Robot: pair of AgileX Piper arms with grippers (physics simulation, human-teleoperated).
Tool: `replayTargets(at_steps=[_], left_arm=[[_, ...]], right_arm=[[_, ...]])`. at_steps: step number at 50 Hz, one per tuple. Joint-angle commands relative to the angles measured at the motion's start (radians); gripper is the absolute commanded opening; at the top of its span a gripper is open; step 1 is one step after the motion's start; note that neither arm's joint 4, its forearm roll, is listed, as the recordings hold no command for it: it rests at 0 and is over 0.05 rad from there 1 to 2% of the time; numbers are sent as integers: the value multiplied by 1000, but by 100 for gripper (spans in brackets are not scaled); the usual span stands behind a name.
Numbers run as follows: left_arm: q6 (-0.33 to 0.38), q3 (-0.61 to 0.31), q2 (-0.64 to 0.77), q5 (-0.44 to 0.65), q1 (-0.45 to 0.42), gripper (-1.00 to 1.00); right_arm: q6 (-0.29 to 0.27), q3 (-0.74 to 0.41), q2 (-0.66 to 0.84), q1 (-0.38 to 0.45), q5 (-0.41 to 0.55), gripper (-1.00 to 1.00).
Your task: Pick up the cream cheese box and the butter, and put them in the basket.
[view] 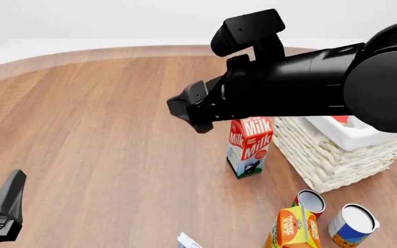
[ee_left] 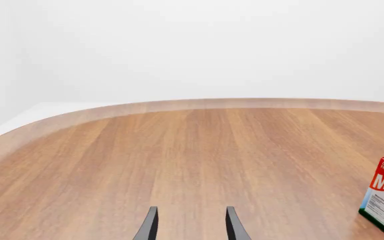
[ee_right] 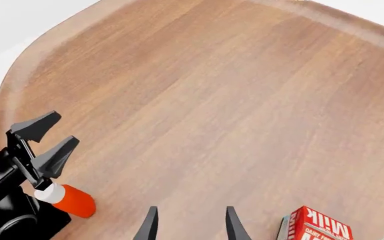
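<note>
Both grippers were seen with jaws apart and nothing between them, above the wooden counter (view: 102,134).

The right gripper (ee_right: 190,226) was held high over the counter beside the milk carton (view: 249,146); the left gripper (ee_left: 190,226) was kept low at the near left edge. The basket (view: 336,155) stood just right of the milk carton, with a red item partly visible inside, too hidden to identify. A white-and-blue corner, possibly the cream cheese box (view: 187,241), was cut off at the near edge.
</note>
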Motion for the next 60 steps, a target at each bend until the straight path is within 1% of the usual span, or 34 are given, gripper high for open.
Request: replayTargets(at_steps=[1,10,14,20,34,37,40,51,60], left_arm=[[0,0,0,0,0,100],[0,0,0,0,0,100],[0,0,0,0,0,100],[0,0,0,0,0,100],[0,0,0,0,0,100],[0,0,0,0,0,100],[0,0,0,0,0,100],[0,0,0,0,0,100],[0,0,0,0,0,100]], right_arm=[[-18,11,25,21,18,100],[0,11,65,45,19,100],[22,-3,91,76,23,100],[38,-22,110,99,30,100],[92,-10,132,126,24,100],[96,-9,135,126,22,100],[115,2,151,132,7,100],[131,15,162,137,-8,100],[148,22,183,179,-24,100]])
